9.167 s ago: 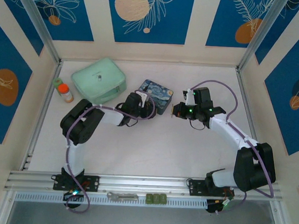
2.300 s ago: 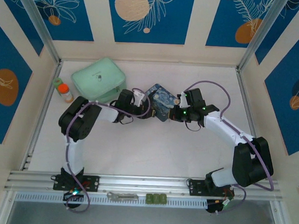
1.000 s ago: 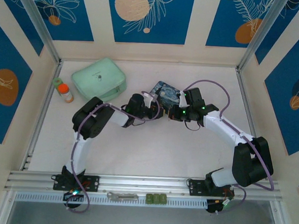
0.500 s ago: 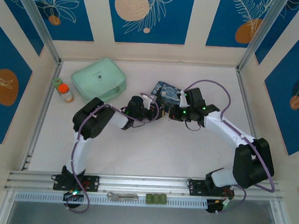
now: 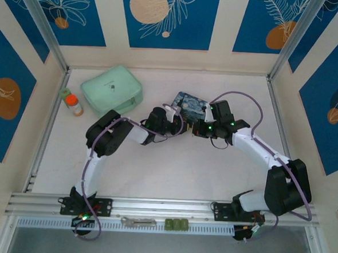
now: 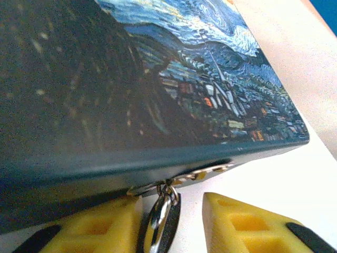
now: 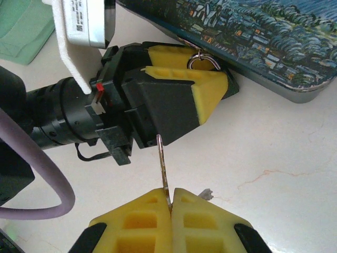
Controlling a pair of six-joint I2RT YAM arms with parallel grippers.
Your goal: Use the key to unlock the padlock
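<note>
R fingers pinch key | white tabletop | blue-cream wall panels

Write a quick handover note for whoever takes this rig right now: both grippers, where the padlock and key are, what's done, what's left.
Left gripper: jaws either side of the padlock, which hangs at the edge of the tin; a gap shows on one side, so not clamped.
Right gripper: shut on the key, blade pointing toward the left gripper, not yet in the padlock.
Done: key in hand, padlock bracketed.
Left: clamp padlock, insert key, turn, free shackle.
</note>
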